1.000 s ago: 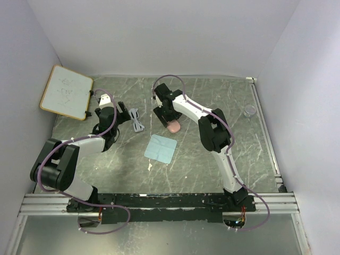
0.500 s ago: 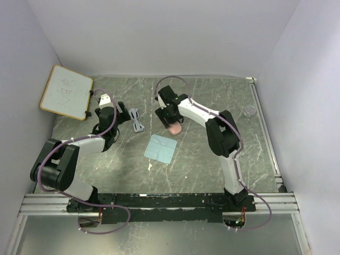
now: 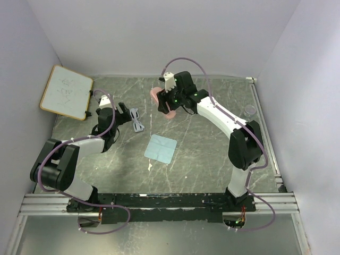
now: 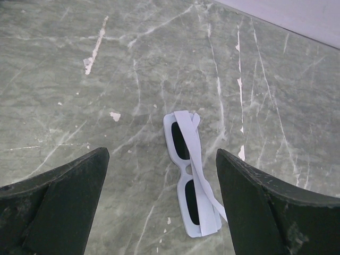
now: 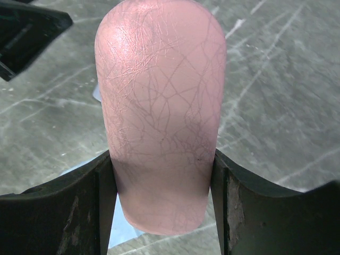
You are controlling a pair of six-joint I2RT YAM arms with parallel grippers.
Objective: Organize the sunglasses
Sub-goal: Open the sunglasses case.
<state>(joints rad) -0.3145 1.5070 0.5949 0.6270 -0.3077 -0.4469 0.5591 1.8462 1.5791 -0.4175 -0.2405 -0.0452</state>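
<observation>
Your right hand (image 5: 161, 155) grips the pink case (image 5: 162, 106) aloft, and your empty left hand (image 4: 162, 154) gapes wide above the sunglasses (image 4: 190, 175), so lower it and close.

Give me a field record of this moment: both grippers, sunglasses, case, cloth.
left gripper: open, aimed at the sunglasses, not touching
right gripper: shut on the pink case
sunglasses: folded, lying on the table
pink case: clamped around its middle, both ends sticking out past the fingers
cloth: flat on the table, apart from both grippers
</observation>
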